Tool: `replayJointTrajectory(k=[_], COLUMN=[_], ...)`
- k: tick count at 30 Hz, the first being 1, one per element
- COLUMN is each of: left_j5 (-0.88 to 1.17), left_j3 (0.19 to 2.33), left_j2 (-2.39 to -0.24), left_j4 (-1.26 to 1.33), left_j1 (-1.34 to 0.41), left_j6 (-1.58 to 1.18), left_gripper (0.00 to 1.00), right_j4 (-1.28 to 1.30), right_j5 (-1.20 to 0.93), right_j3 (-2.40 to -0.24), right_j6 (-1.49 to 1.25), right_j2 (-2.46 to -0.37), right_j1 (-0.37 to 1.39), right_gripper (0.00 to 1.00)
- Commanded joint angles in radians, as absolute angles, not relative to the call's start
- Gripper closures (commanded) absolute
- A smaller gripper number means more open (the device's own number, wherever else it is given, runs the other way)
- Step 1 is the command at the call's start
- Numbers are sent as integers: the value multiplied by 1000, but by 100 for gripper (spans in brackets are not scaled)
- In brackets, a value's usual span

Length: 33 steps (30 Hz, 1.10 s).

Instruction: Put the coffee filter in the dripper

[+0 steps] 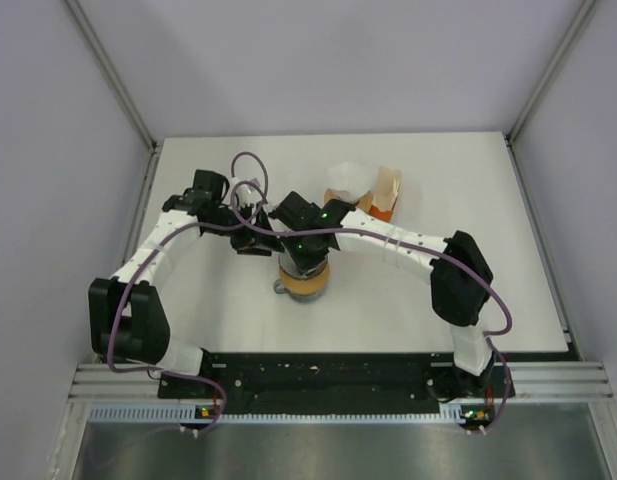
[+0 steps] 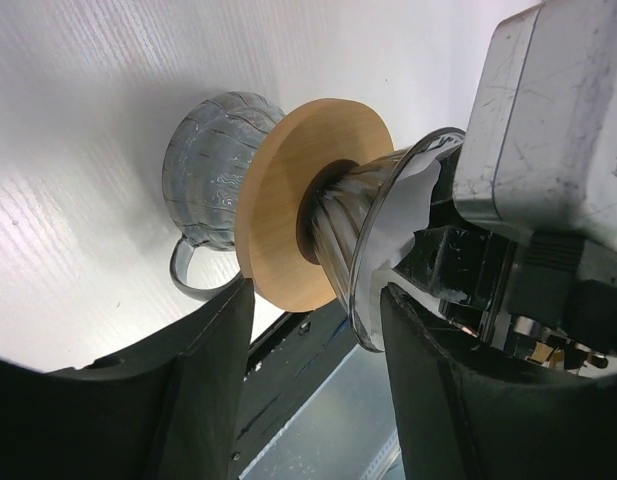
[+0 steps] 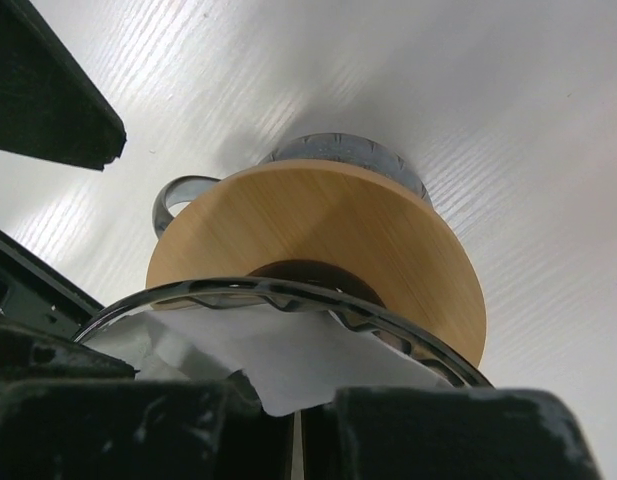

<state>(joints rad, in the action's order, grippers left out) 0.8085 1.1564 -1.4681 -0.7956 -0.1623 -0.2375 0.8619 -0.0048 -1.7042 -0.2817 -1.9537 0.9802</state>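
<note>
White paper, the coffee filter point(image 3: 288, 355), lies inside the glass dripper point(image 3: 288, 290) at the centre of the table point(image 1: 488, 200). Only the right wrist view shows the grip. There the right gripper point(image 3: 296, 432) has its two black fingers pressed almost together at 6 o'clock, pinching the paper's near edge just inside the wavy rim.

The left wrist view shows what that one hides. The dripper's ribbed cone passes through a round wooden collar point(image 2: 313, 200), which rests on a glass mug point(image 2: 208, 165) with its handle point(image 2: 188, 275) at 7 o'clock. The left gripper point(image 2: 316, 340) stands wide apart with nothing in it, one finger either side of the collar and rim; whether it touches them I cannot tell. The right gripper's grey metal body fills 3 o'clock and blocks the dripper's mouth.

From above, both arms meet over the dripper and partly cover it, leaving its near rim, the collar and the mug in view. At 1 o'clock from it, near but apart, a stack of spare filters point(image 1: 350, 178) sits beside a brown holder point(image 1: 386, 190).
</note>
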Motion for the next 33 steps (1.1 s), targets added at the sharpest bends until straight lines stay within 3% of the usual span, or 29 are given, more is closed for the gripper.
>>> replayJointTrajectory(k=[1,7,13,20,33], left_j5=[928,942,934,930,910], left_j3=[1146,1126,1115,1120,1132], left_j2=[-1427,-1424,-1425,-1428,-1425], left_j4=[-726,-703,-696,-706,-724], left_j1=[-187,-192,-199,-207,-209], left_j6=[-210,-224,-218,-203,-183], left_gripper=[43,51,70,83,86], right_j4=[888,885,885,862,819], right_j5=[-9,-6,-3,25,37], right_j3=[-1723,-1709,-1715,-1769,-1761], right_j6=[-294,-305,-296,-249,-209], right_j2=[-2002,-2020,-1994,-1902,-1793], right_j1=[1008,1008,1008,1008,1008], right_gripper=[100,100,100,100,100])
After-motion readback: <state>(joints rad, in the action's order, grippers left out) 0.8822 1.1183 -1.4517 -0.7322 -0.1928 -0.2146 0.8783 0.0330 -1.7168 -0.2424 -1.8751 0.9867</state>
